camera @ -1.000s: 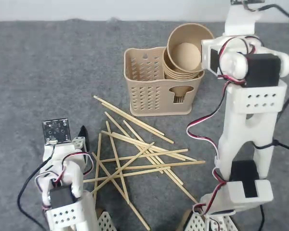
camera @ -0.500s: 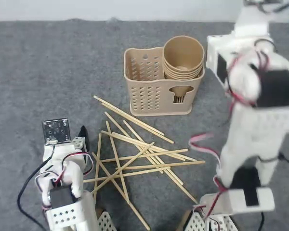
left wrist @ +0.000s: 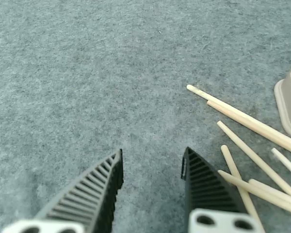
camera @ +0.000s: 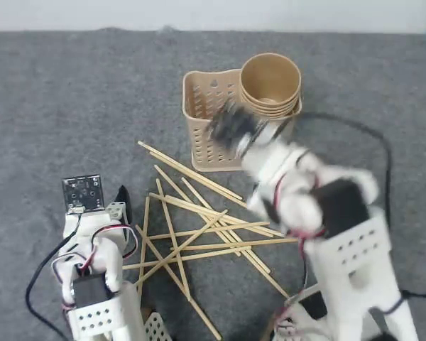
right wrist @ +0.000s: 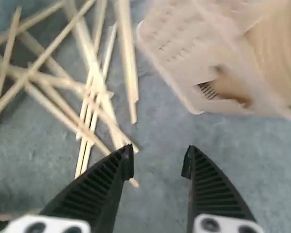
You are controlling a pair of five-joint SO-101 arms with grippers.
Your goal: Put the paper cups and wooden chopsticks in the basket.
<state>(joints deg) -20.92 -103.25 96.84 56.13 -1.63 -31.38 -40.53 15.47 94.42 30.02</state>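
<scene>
A stack of paper cups (camera: 271,79) stands in the right half of the tan basket (camera: 211,128). Several wooden chopsticks (camera: 199,227) lie crossed on the grey carpet in front of it. My right gripper (right wrist: 159,149) is open and empty, hanging over the carpet between the chopsticks (right wrist: 87,73) and the basket (right wrist: 184,43), with the cups (right wrist: 281,48) beyond. In the high view the right arm (camera: 319,206) leans over the basket's front. My left gripper (left wrist: 153,155) is open and empty, low over bare carpet left of the chopsticks (left wrist: 242,121); it appears at the near left (camera: 121,199).
The basket's left half (camera: 209,99) holds nothing. A corner of the basket (left wrist: 288,104) edges into the left wrist view. Bare carpet spreads to the left and behind the basket. Both arm bases stand at the near edge.
The top cup, tilted a second ago, now sits upright on the stack. The right arm has swung from the basket's right side forward and left over the basket's front. The left arm has not moved.
</scene>
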